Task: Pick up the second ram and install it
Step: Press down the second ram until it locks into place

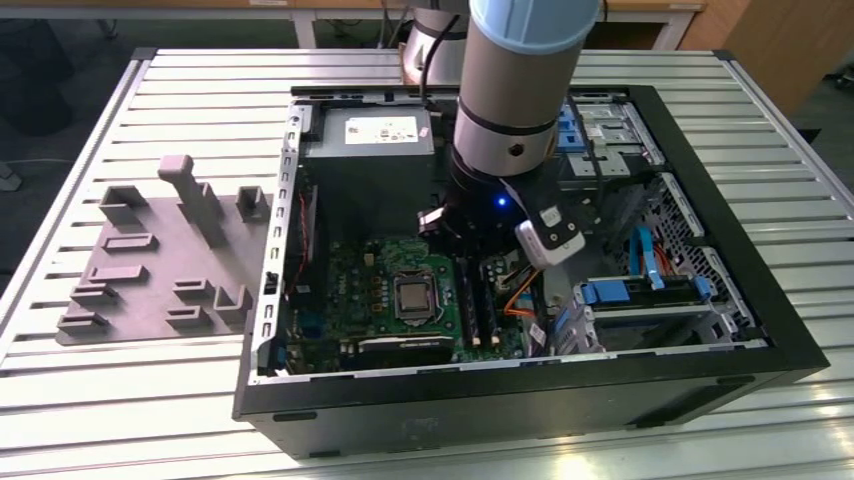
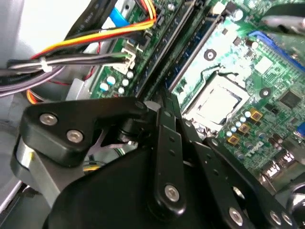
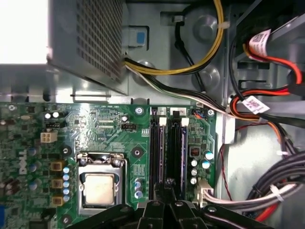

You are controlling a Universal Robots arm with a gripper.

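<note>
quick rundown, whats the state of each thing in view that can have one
computer case: side open, lying flat on the table
pincer: down over the memory slots, shut
memory slots: sticks appear seated in them
processor socket: latched, metal chip top bare, no cooler
grey holder tray: on the table beside the case
</note>
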